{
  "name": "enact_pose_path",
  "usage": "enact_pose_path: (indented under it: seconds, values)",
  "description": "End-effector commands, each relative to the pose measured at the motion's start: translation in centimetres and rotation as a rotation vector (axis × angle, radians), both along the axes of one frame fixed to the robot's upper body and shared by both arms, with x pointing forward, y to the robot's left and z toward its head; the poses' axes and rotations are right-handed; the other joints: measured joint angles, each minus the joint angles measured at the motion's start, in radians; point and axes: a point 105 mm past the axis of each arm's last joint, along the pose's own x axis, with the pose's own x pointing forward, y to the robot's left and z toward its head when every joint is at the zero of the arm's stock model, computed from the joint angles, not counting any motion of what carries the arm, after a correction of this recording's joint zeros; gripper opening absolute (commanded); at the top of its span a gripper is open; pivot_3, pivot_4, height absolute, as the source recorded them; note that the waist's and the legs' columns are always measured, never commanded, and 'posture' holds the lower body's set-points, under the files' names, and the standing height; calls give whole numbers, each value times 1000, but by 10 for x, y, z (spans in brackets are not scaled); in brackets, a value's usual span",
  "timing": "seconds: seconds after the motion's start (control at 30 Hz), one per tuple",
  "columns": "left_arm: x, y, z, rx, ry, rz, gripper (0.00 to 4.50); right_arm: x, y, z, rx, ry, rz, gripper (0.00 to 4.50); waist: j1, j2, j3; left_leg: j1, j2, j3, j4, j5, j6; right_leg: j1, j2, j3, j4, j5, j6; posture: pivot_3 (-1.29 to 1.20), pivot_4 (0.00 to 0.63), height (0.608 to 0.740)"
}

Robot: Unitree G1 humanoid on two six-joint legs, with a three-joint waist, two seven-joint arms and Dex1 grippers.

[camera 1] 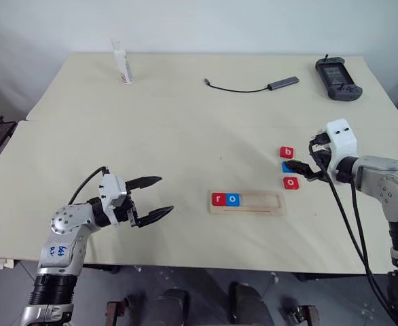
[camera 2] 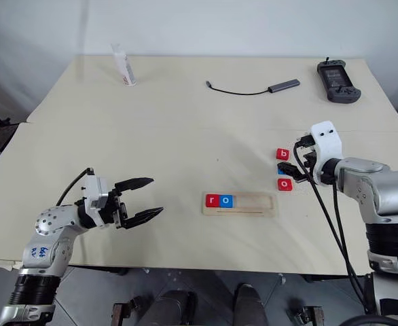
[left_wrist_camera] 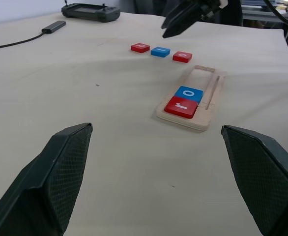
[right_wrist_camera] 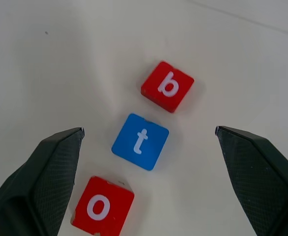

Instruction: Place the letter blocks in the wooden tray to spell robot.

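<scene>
Item: wooden tray (camera 1: pixel 247 203), pale and long, lying flat on the table (camera 1: pixel 185 122) near its front edge, between my two arms. Contents: red r block (camera 1: pixel 218 199) at the tray's left end, blue o block (camera 1: pixel 233 200) touching it on the right; the remaining recess is bare wood. Item: three loose blocks on the table, beyond and to the right of the tray, in a short row running away from me: red b block (right_wrist_camera: pixel 167 86) farthest, blue t block (right_wrist_camera: pixel 140 141) in the middle, second red o block (right_wrist_camera: pixel 103 206) nearest; small gaps between them, none touching. Item: my right tool (camera 1: pixel 298 169), fingers spread wide and holding nothing, pointing forward and down over this row, with the t block roughly centred between the fingers in the wrist view; not touching any block that I can see. Item: my left tool (camera 1: pixel 155 197), fingers spread wide and holding nothing, held level above the table well to the left of the tray and pointing toward it. Other items at the far side of the table: a white bottle (camera 1: pixel 122 62) standing upright at the left, a dark adapter with cable (camera 1: pixel 253 86) in the middle, a black handheld controller (camera 1: pixel 338 78) at the right.
</scene>
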Motion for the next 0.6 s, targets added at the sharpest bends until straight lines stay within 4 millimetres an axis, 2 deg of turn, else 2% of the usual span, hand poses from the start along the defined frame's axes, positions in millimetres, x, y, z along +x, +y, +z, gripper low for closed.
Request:
enact_pose_path:
  seconds: [0.03,0.3,0.4,0.6]
  values:
    - [-3,-5,10,-13,-54,-11,4462,1,3,16,2,-50,1,4500,0,0,0,0,0,0,0,0,0,0,0,0,0,0,0,0,150,740]
    - [-2,-15,13,-25,-57,-49,4462,4,5,12,11,-37,-15,4500,-4,0,0,0,0,0,0,0,0,0,0,0,0,0,0,0,150,740]
    - [-2,-17,12,-26,-57,-50,4462,14,8,10,9,-55,-44,4500,-14,0,0,0,0,0,0,0,0,0,1,0,1,0,0,0,150,740]
    - [-4,-22,10,-27,-50,-68,4462,48,6,2,33,-85,-168,4500,-22,0,0,0,0,1,0,0,0,-1,1,1,3,0,0,0,150,740]
